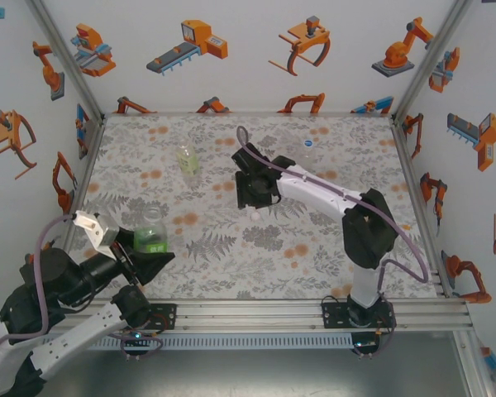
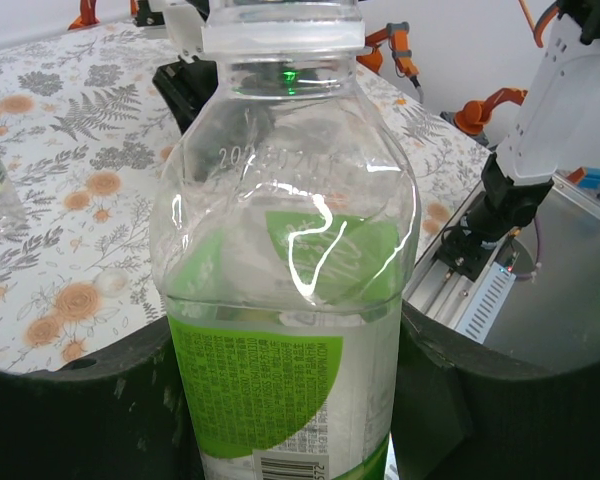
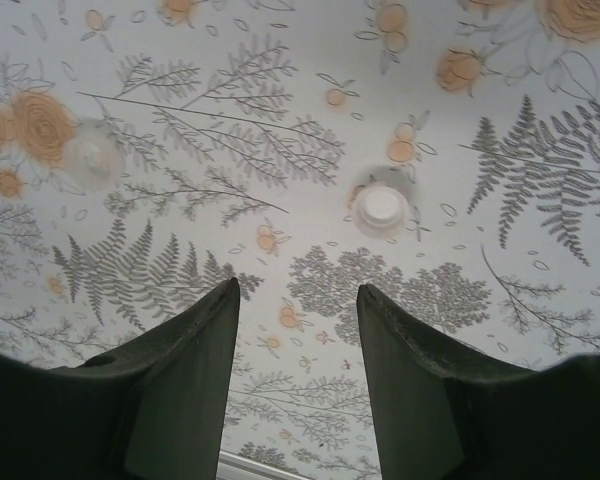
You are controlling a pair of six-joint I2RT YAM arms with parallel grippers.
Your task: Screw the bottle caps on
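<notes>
My left gripper (image 1: 149,252) is shut on the green-labelled bottle of clear liquid (image 1: 153,234), holding it upright near the front left. In the left wrist view this green-labelled bottle (image 2: 290,250) sits between both black fingers (image 2: 70,420). Whether its neck (image 2: 280,35) carries a cap I cannot tell. My right gripper (image 1: 256,188) hovers open over mid-table, and a white cap (image 1: 255,215) lies just in front of it. In the right wrist view that white cap (image 3: 382,207) lies beyond the open gripper (image 3: 298,290), and a pale round cap (image 3: 92,155) sits blurred at the left.
A yellowish bottle (image 1: 188,157) stands at the back left. A colourless bottle (image 1: 309,150) with a blue spot on top stands at the back right. Patterned walls close in the flowered table (image 1: 231,256), and an aluminium rail (image 1: 256,314) runs along the near edge.
</notes>
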